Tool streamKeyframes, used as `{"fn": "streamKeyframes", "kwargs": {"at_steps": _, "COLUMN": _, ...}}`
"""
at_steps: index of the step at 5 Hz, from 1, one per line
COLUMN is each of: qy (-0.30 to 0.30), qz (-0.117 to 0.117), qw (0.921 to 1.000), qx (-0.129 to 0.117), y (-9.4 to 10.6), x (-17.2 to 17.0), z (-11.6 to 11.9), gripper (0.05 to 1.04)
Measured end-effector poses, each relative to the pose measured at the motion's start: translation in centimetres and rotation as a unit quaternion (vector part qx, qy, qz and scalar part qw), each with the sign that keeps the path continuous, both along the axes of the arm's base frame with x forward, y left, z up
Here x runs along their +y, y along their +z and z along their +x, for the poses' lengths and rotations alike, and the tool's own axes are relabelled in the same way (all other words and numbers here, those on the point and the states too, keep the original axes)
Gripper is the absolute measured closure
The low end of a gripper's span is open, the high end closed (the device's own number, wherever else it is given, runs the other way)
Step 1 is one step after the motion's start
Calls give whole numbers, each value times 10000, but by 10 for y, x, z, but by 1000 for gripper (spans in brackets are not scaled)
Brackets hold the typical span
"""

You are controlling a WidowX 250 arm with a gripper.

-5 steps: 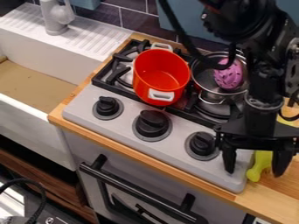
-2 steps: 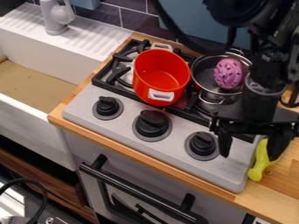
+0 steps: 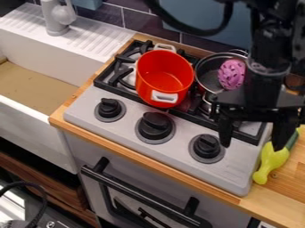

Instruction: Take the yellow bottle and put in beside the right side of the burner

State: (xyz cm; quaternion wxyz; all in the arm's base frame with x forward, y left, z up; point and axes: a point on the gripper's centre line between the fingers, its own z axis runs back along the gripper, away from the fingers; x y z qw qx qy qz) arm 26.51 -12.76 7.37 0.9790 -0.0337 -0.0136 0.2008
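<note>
"Above the right front of the stove (image 3: 229,171), take a look at the gripper (image 3: 253,146)! Open or closed?"

"Open, and wide too! Hanging there with both fingers well apart, pointing down."

"And the yellow bottle (image 3: 273,161)?"

"Down on the wooden counter (image 3: 277,200), just beside the stove's right edge! Lying at a slant, with the rounded tip towards the front, the far end partly hidden behind a finger."

"Touching that finger?"

"Hard to tell from here!"

"Now to the back, over the black grates (image 3: 119,90)?"

"See the red pot (image 3: 149,82) with white handles, upright, and next to it the metal pot (image 3: 206,76), with a pink thing (image 3: 231,74) inside. Quite a sight!"

"Along the front?"

"Count three black knobs (image 3: 207,146), all in a slanting row. Below them, spot the long black oven handle (image 3: 140,195)."

"And off to the left?"

"Over there, find the white sink (image 3: 35,140), with the pale tap (image 3: 58,17) behind, rising by the ribbed drainer (image 3: 89,38)!"
</note>
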Motion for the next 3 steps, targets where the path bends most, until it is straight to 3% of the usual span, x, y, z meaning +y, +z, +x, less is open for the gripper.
{"fn": "streamKeyframes", "kwargs": {"at_steps": 1, "qy": -190, "qz": 58, "qw": 9998, "qx": -89, "y": 19, "x": 18, "z": 0, "gripper": 85}}
{"fn": "streamKeyframes", "kwargs": {"at_steps": 3, "qy": -299, "qz": -67, "qw": 9995, "qx": -69, "y": 43, "x": 58, "z": 7, "gripper": 85}}
